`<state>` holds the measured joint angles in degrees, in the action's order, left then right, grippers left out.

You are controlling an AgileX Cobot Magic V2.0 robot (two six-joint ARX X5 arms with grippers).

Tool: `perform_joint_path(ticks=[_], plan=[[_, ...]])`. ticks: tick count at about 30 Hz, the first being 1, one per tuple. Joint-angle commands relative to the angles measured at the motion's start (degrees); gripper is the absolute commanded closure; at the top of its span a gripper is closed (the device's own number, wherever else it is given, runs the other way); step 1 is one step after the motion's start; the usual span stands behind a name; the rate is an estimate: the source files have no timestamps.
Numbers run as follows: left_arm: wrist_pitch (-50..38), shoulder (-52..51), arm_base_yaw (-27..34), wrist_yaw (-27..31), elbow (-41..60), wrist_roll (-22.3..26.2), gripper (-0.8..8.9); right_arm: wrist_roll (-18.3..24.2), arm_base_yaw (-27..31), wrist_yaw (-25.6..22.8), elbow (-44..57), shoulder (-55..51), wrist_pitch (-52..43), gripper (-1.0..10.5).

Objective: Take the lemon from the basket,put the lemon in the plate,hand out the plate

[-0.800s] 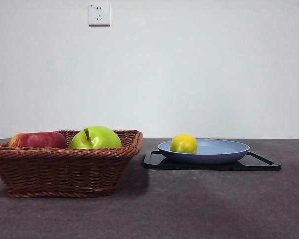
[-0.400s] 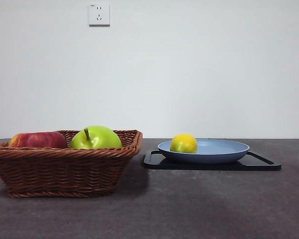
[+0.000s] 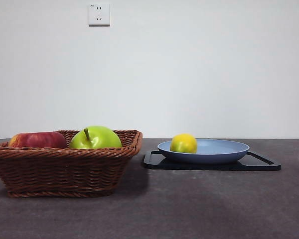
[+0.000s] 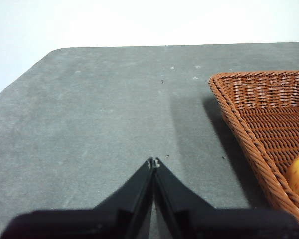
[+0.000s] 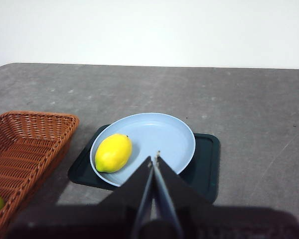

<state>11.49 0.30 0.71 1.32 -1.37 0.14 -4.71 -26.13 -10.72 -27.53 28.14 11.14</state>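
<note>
No change across the last second: nothing moved. The lemon (image 5: pixel 113 152) lies in the plate (image 5: pixel 162 134), on the side toward the basket (image 3: pixel 65 169), long axis tilted toward the plate's rim. The plate sits on the black tray (image 5: pixel 207 164). The right gripper (image 5: pixel 153 160) hangs short of the plate, clenched and empty. The left gripper (image 4: pixel 153 163) is clenched beside the basket. Hand-out remains.

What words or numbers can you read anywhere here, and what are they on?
None can be read.
The socket on the wall has a tiny mark at its top corner, too small to read.
The basket, plate, lemon, tray and both apples show no writing.
</note>
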Motion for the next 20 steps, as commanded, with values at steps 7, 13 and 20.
perform_joint_path(ticks=[7, 13, 20], plan=[[-0.52, -0.2, 0.15, -0.02, 0.37, -0.07, 8.05, 0.81, -0.07, -0.5, -0.48, -0.72, 0.07, 9.4], [-0.52, -0.2, 0.15, -0.02, 0.37, -0.07, 8.05, 6.73, 5.2, -1.51, 1.6, -10.27, 3.13, 9.4], [-0.52, -0.2, 0.11, -0.02, 0.37, -0.07, 8.05, 5.66, 17.44, 6.6, 11.8, -21.88, 1.9, 9.4]])
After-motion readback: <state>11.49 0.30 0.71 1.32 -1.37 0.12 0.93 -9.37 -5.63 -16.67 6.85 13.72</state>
